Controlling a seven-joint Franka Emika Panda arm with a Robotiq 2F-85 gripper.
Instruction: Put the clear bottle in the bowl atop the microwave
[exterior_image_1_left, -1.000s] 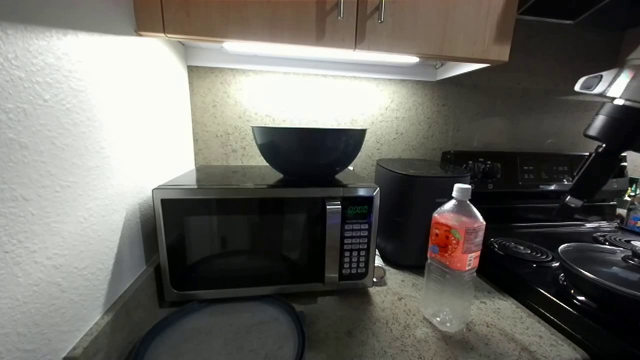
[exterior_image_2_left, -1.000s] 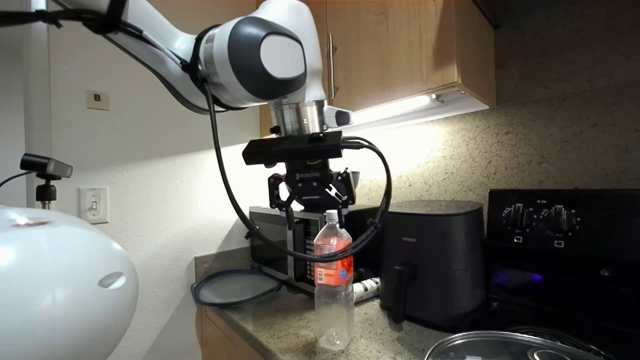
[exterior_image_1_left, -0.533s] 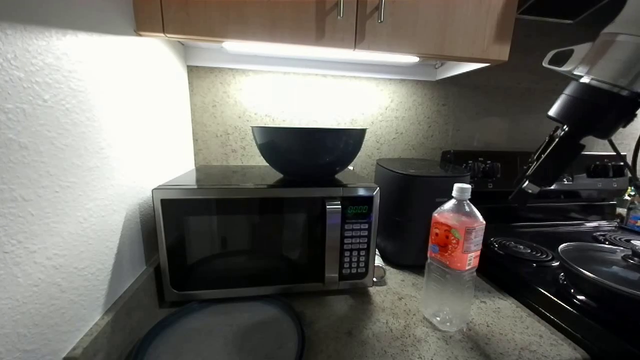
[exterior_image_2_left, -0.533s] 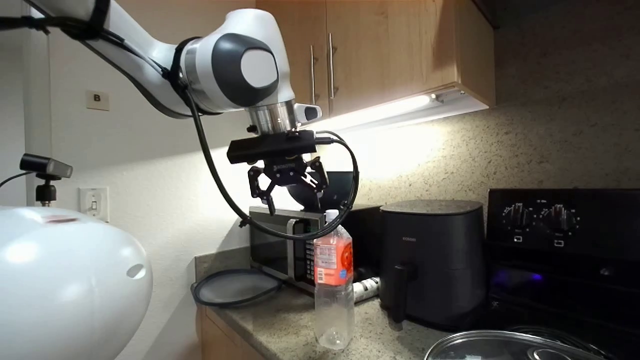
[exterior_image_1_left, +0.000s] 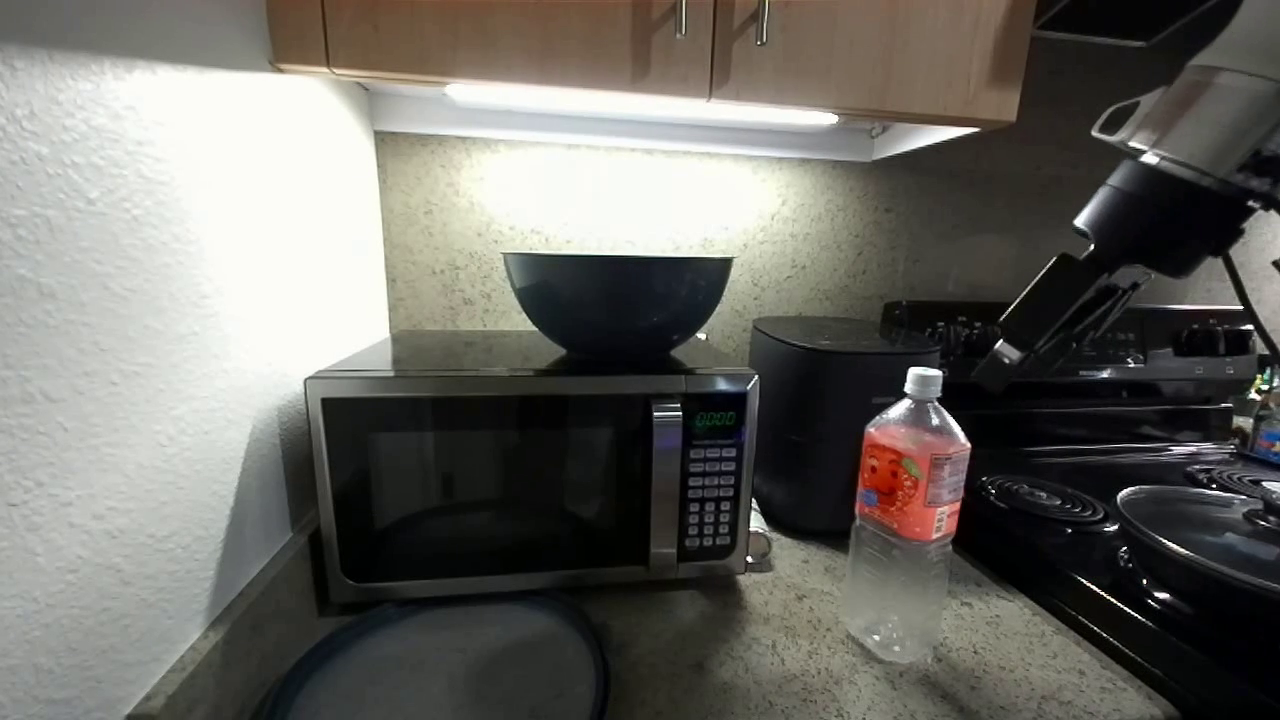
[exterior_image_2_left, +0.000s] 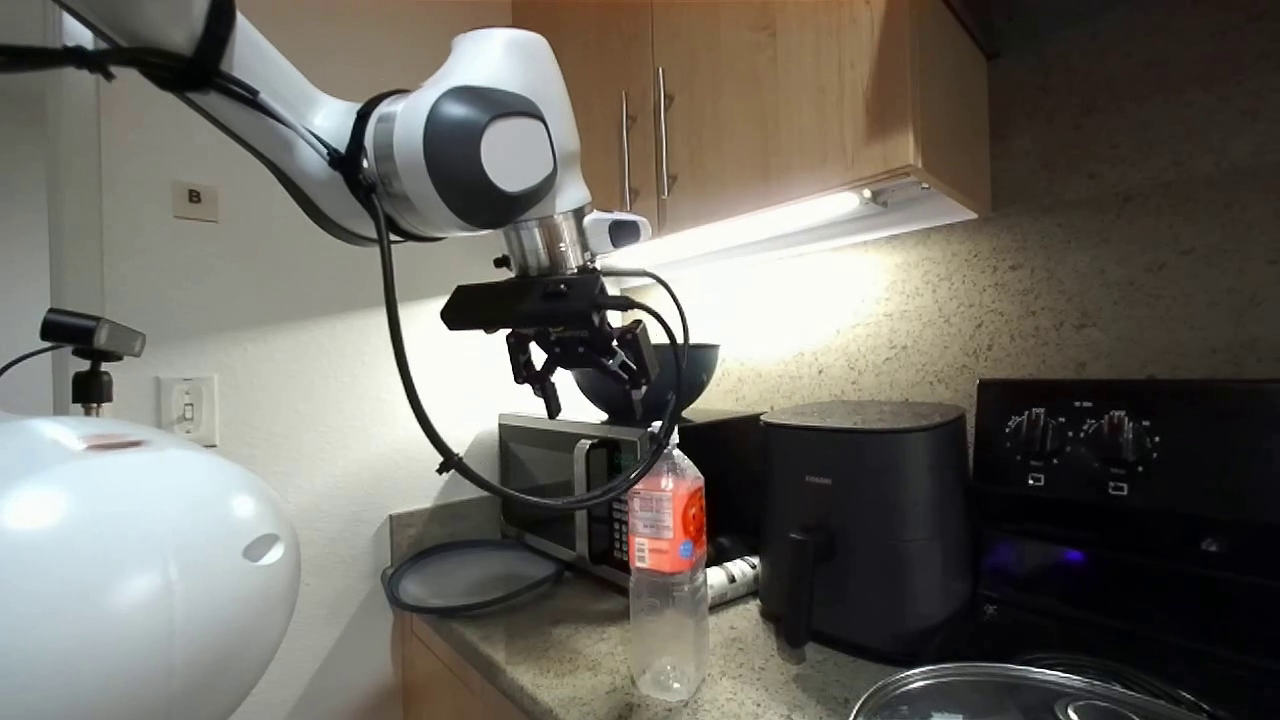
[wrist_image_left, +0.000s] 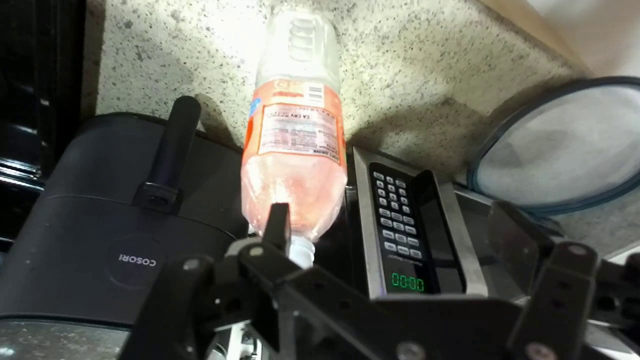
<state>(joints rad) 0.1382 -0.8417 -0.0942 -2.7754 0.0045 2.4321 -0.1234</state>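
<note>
The clear bottle (exterior_image_1_left: 908, 480) stands upright on the counter, right of the microwave (exterior_image_1_left: 500, 480). It also shows in an exterior view (exterior_image_2_left: 666, 530), its cap partly behind the arm's cable, and in the wrist view (wrist_image_left: 295, 130). The dark bowl (exterior_image_1_left: 618, 300) sits on top of the microwave; in an exterior view the bowl (exterior_image_2_left: 690, 370) is partly behind my gripper (exterior_image_2_left: 595, 405). My gripper is open and empty, tilted, above bottle height. In the wrist view one finger of the gripper (wrist_image_left: 392, 215) overlaps the bottle's shoulder and cap; the other is over the microwave door. The bowl is out of the wrist view.
A black air fryer (exterior_image_2_left: 865, 530) stands beside the microwave, behind the bottle. A round lid (exterior_image_1_left: 450, 660) lies in front of the microwave. The stove (exterior_image_1_left: 1060, 560) with a lidded pan (exterior_image_1_left: 1200, 530) is at the right. Cabinets (exterior_image_1_left: 520, 40) hang above. A cable (exterior_image_2_left: 430, 420) loops below the wrist.
My gripper has moved leftward in both exterior views, and has tilted and turned. The bottle, bowl and microwave have not moved.
</note>
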